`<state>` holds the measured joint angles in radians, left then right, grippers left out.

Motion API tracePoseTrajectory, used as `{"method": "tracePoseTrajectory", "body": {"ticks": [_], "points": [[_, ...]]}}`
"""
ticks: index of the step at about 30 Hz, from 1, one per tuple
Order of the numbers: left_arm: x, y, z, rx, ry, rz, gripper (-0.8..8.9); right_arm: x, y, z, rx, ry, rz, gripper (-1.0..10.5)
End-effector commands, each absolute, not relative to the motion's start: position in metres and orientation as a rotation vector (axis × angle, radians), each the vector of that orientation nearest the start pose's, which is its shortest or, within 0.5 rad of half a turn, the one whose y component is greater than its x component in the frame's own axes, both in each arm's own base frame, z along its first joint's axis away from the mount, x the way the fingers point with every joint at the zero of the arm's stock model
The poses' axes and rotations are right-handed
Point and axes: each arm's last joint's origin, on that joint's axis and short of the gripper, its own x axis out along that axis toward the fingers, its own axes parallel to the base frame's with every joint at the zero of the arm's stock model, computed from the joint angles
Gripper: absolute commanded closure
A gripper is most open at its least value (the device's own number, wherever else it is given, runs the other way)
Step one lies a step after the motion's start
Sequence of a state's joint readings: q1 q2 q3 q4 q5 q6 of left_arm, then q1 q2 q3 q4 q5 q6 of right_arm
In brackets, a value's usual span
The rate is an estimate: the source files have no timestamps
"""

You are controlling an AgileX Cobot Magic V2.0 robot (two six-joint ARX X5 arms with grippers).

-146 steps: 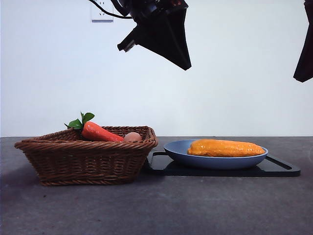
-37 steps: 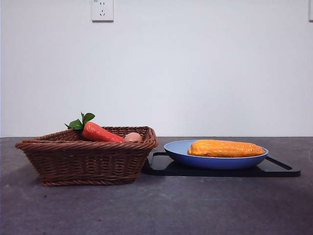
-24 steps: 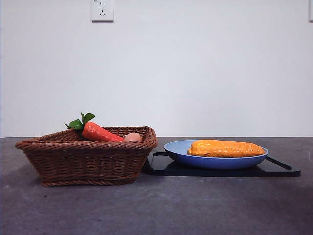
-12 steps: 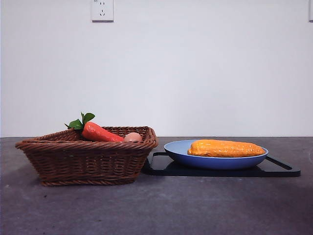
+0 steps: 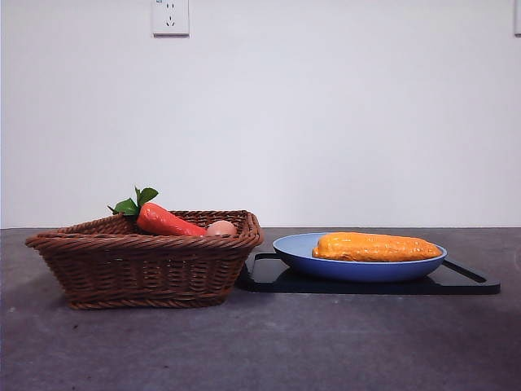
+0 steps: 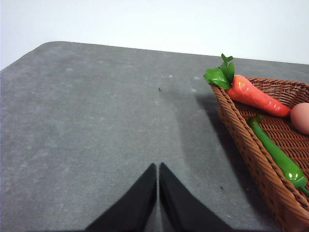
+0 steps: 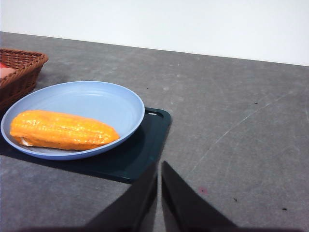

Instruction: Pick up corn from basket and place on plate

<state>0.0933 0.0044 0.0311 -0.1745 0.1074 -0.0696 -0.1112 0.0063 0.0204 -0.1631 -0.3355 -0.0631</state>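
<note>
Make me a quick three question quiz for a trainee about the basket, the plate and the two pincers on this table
1. True or false: the corn lies on the blue plate.
2. What does the plate rest on? A) black tray B) basket C) bare table
3. Fill in: beside the carrot and the pink ball, the basket holds a long ____ vegetable.

Key
1. True.
2. A, the black tray.
3. Green.
Bonus: the left pincer and right pincer are both shut and hold nothing.
</note>
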Motion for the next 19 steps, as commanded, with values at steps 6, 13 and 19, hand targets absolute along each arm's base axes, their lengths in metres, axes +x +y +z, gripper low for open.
{"method": "tracePoseTrajectory", "body": {"ticks": [6,13,19], "points": [[0.0959,0.0060,0.1472,-0.090,0.180,-0.006,8.06,0.0950,-0.0010,0.1521,-0.023,0.141,0.226,9.5],[0.0959,0.0060,0.1472,-0.090,0.180,-0.006,8.06,0.0950,-0.0010,0.1521,-0.023,0.141,0.226,9.5],[0.0959,0.0060,0.1472,-0.090,0.180,-0.006,8.06,0.0950,-0.0010,0.1521,-0.024,0.141,0.226,9.5]]}}
